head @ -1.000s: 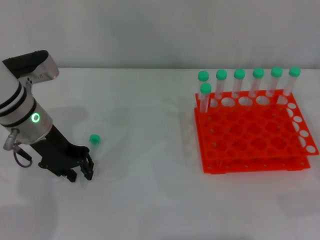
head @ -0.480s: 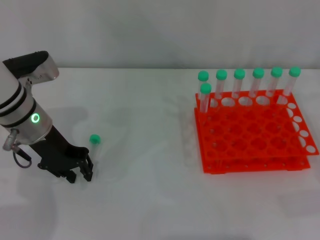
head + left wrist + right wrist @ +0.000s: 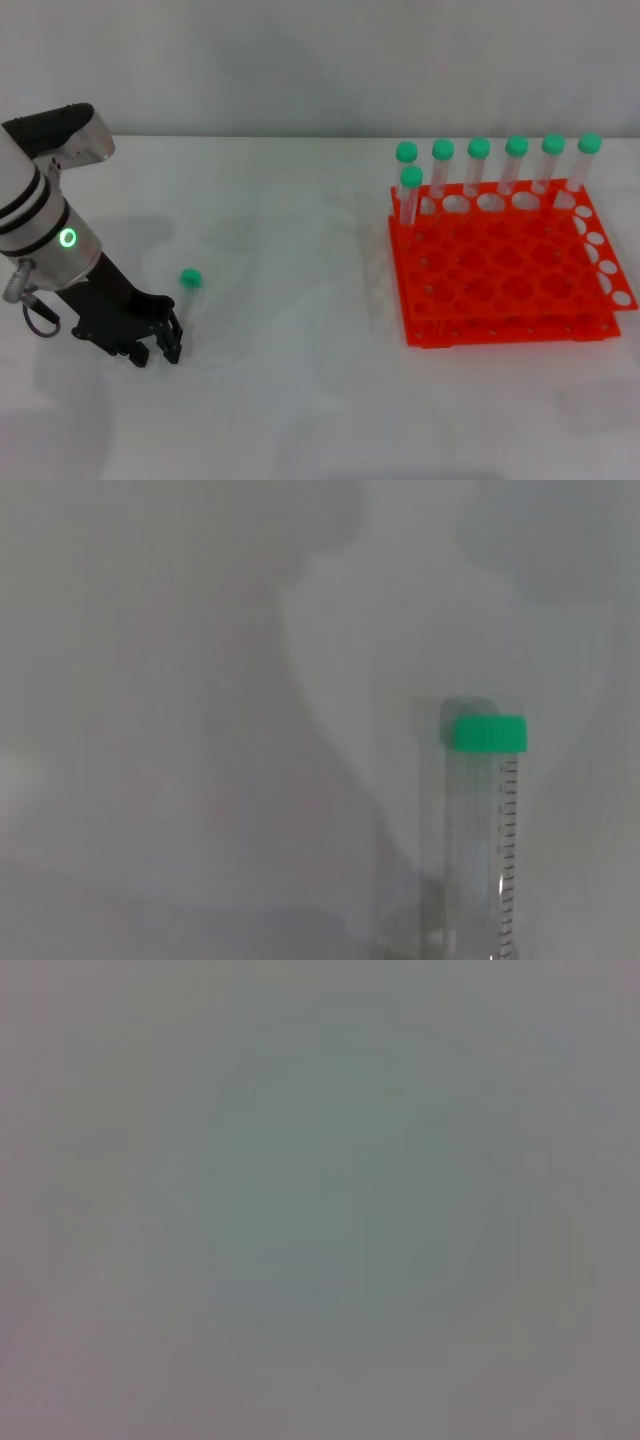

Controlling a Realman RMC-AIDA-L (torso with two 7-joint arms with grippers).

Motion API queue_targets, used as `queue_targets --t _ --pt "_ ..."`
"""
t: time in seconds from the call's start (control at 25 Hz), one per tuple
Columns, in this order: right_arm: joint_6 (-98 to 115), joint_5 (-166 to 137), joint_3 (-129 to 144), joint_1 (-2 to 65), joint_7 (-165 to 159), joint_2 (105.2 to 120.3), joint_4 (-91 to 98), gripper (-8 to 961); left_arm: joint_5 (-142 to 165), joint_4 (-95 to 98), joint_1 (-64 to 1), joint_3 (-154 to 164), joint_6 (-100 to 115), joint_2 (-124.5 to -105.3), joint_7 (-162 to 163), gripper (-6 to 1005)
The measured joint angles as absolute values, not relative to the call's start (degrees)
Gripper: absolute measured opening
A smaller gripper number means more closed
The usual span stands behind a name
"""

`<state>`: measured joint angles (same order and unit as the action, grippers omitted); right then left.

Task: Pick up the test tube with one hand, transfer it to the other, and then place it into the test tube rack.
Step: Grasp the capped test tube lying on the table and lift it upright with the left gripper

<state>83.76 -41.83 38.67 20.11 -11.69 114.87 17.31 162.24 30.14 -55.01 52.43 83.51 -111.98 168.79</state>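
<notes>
The job is at its first step: getting hold of the test tube [image 3: 187, 296]. The tube lies flat on the white counter [image 3: 290, 400], far over on the robot's left side, with its green cap [image 3: 190, 278] at the end pointing away from the robot. In the left wrist view the tube [image 3: 484, 850] shows clear, with little marks down its side.

The left gripper [image 3: 167, 343] is down low by the counter, right at the tube's near end. It looks very near or touching, but I cannot tell which, and its fingers are partly apart. The tube does not look lifted yet.

The orange rack [image 3: 505, 262] sits well apart, on the right. Seven other capped tubes [image 3: 478, 168] stand along its back.

The right arm is not seen from the head, and its own camera shows only plain grey.

Next, I think the left gripper needs to close gently on the tube and lift it. The tube is round and may roll away.
</notes>
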Motion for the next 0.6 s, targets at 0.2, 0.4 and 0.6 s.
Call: queue_targets --t 0.2,0.4,0.6 --pt "83.8 -41.8 38.7 20.1 -11.7 114.87 17.3 841 162.2 29.6 -55.1 54.4 83.0 -112.08 169.6 349" --pt "83.8 -41.8 39.3 20.1 -11.7 114.95 17.3 842 162.2 29.2 -55.3 54.8 82.9 -112.05 169.6 320" --pt "83.8 -41.8 39.4 20.1 -11.8 114.96 17.3 842 162.2 29.2 -55.3 56.4 82.9 -111.91 170.2 300"
